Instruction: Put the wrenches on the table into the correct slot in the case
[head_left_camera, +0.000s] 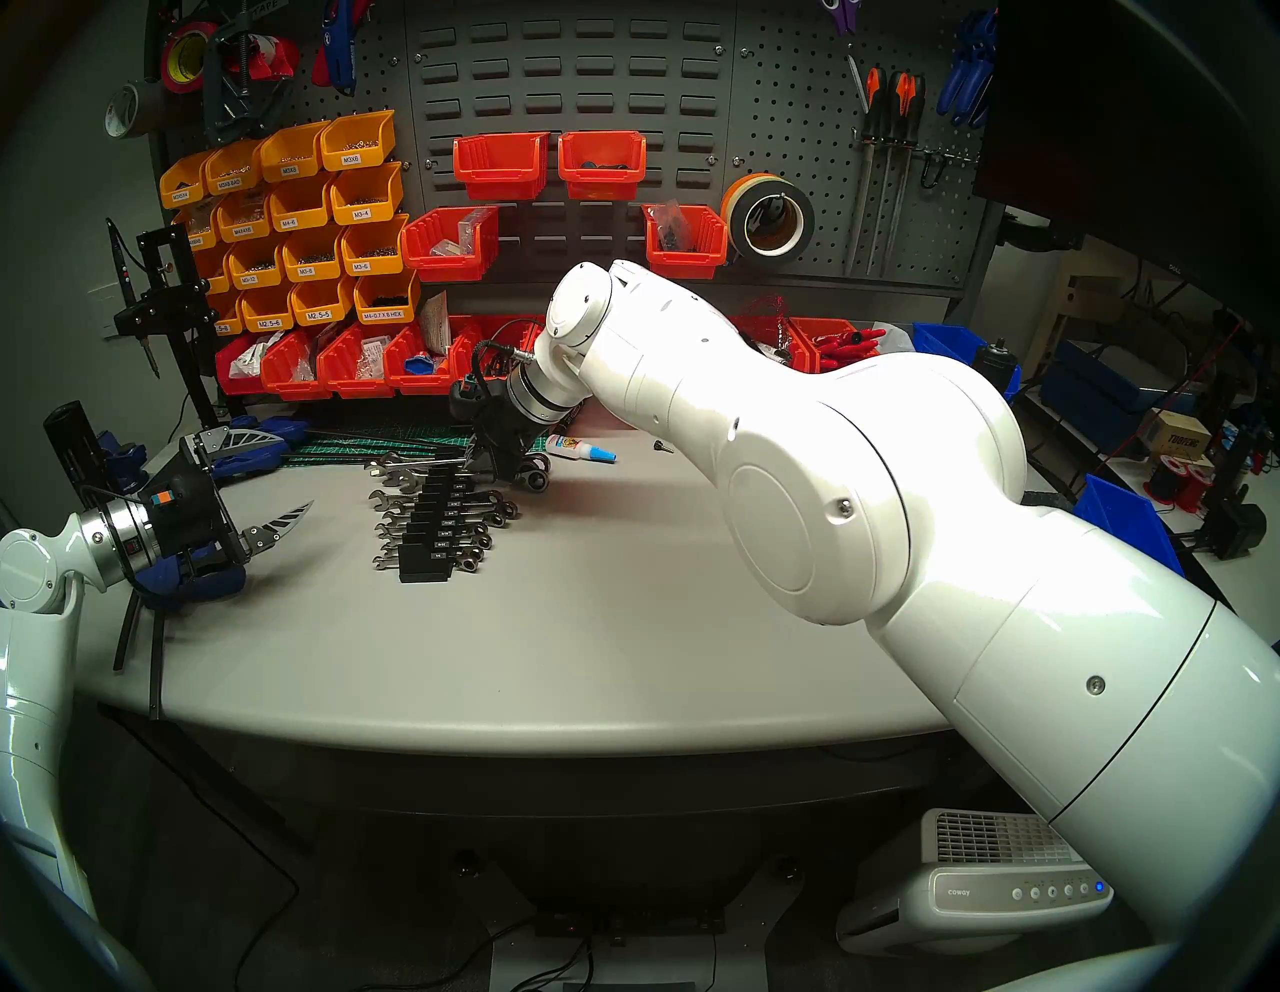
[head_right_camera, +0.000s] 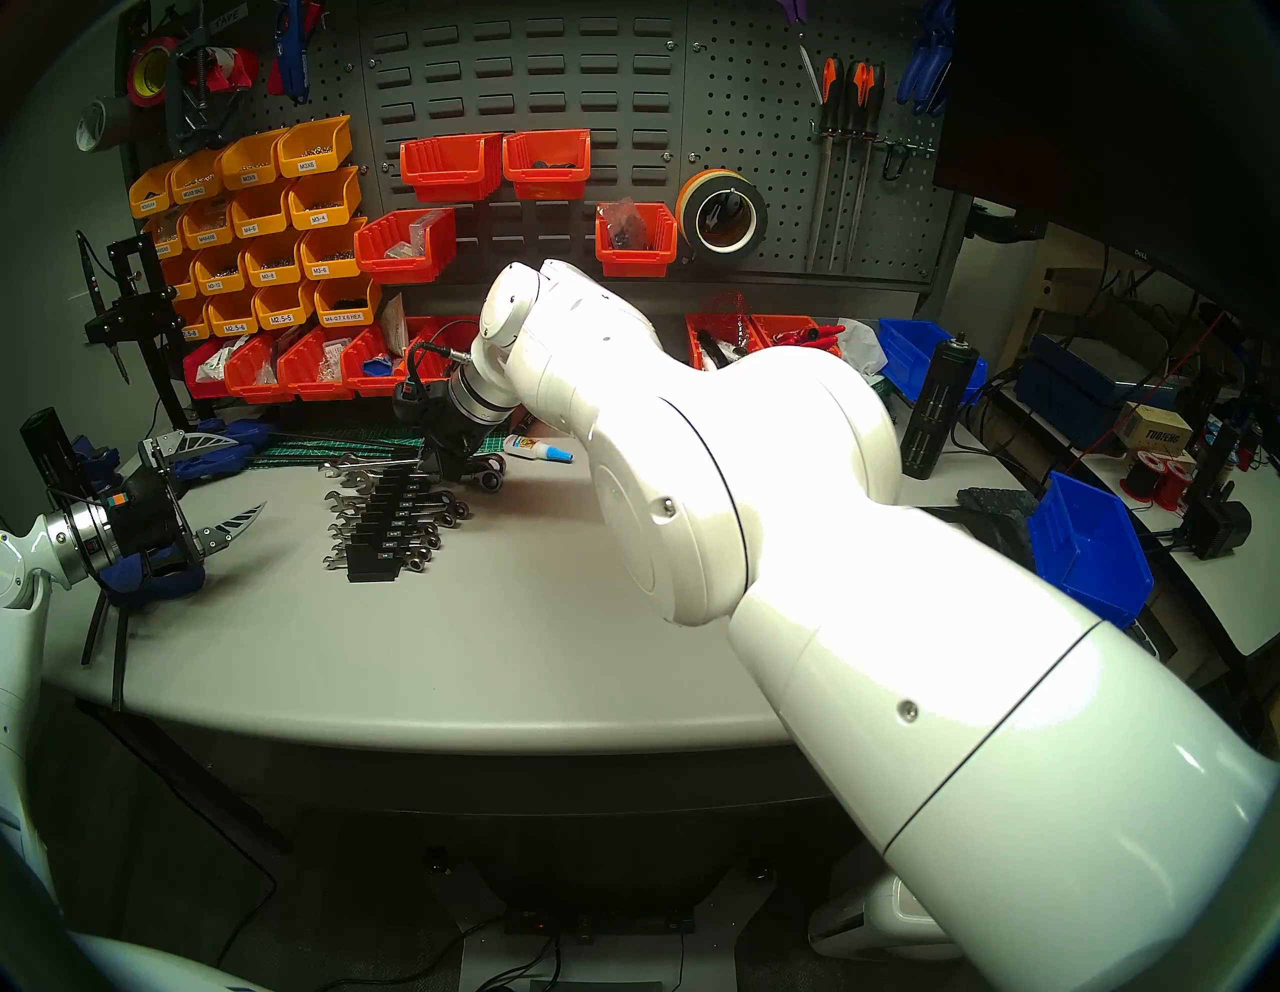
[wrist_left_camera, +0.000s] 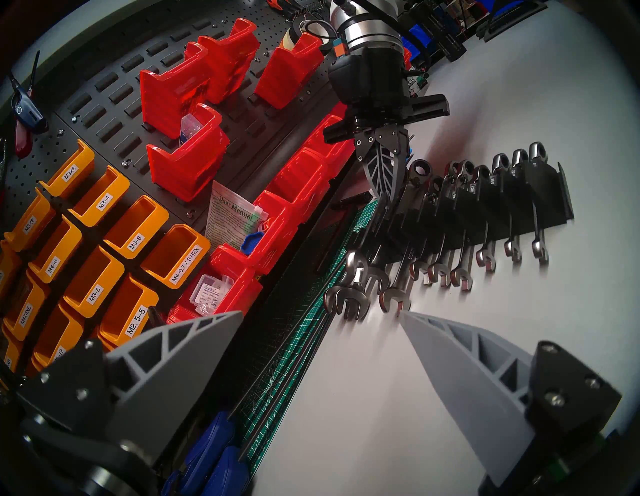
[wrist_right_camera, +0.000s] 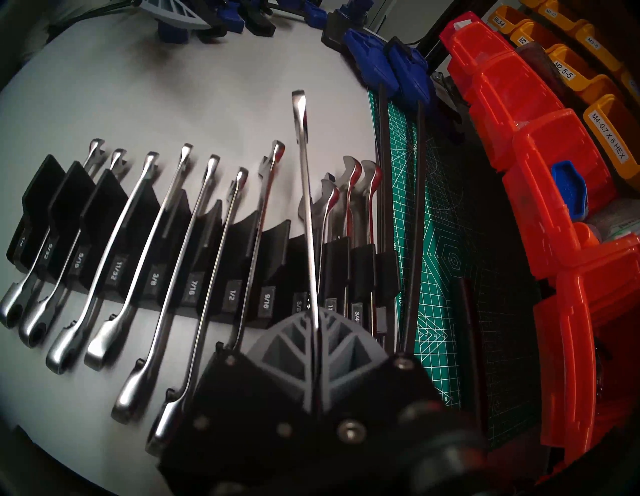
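The black stepped case (wrist_right_camera: 239, 239) lies on the grey table (head_left_camera: 623, 623) with several chrome wrenches (wrist_right_camera: 138, 214) in its grooves. My right gripper (wrist_right_camera: 317, 317) is shut on the shank of one long wrench (wrist_right_camera: 304, 194). That wrench lies over the groove labelled 5/8, its open jaw pointing away; whether it is seated I cannot tell. In the left wrist view the right gripper (wrist_left_camera: 384, 187) stands at the case's (wrist_left_camera: 540, 194) far end, among the larger wrenches (wrist_left_camera: 349, 294). My left gripper (head_left_camera: 298, 471) hovers open and empty left of the case (head_left_camera: 433, 537).
A green cutting mat (wrist_right_camera: 440, 221) with black rods runs behind the case. Red bins (head_left_camera: 360, 364) line the back edge and blue clamps (head_left_camera: 249, 450) lie at the left. A glue bottle (head_left_camera: 578, 449) lies right of the right wrist. A blue bin (head_left_camera: 1129, 519) stands at the far right.
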